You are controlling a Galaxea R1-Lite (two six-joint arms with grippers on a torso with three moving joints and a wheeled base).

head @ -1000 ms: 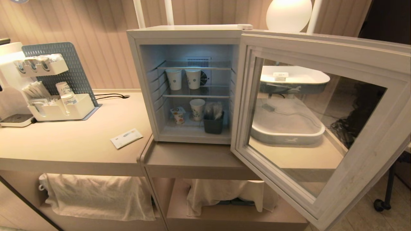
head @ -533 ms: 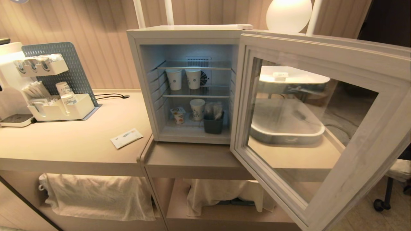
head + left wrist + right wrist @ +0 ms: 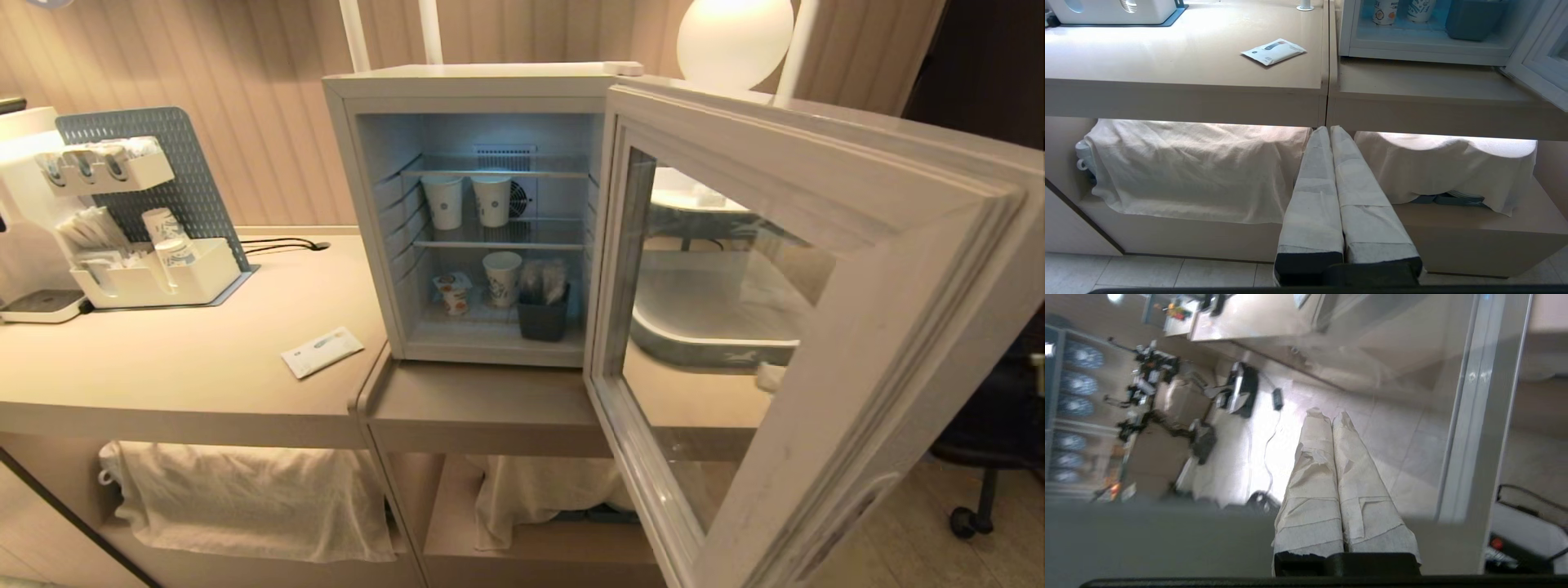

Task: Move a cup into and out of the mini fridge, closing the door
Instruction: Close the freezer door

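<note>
The mini fridge [image 3: 482,82] stands open on the counter. The cup [image 3: 453,294], a small white tub with an orange mark, sits on the fridge floor at the left; its lower part also shows in the left wrist view [image 3: 1385,11]. The door [image 3: 857,269] hangs partly open at the right. My right gripper [image 3: 1331,412] is shut and empty on the outer side of the door's glass [image 3: 1380,375]; its white tip [image 3: 769,376] shows through the pane. My left gripper [image 3: 1329,128] is shut and empty, low in front of the counter's edge.
Paper cups [image 3: 467,200] stand on the middle shelf, another [image 3: 501,278] beside a dark bin [image 3: 543,314] on the floor. A sachet [image 3: 322,351] lies on the counter, an organiser [image 3: 147,269] at the left. A white tray [image 3: 710,327] sits behind the door; cloths [image 3: 253,498] cover the lower shelves.
The door has swung inward toward the fridge, its free edge moving left. The right gripper's white tip has come into view behind the glass. Left arm unmoved.
</note>
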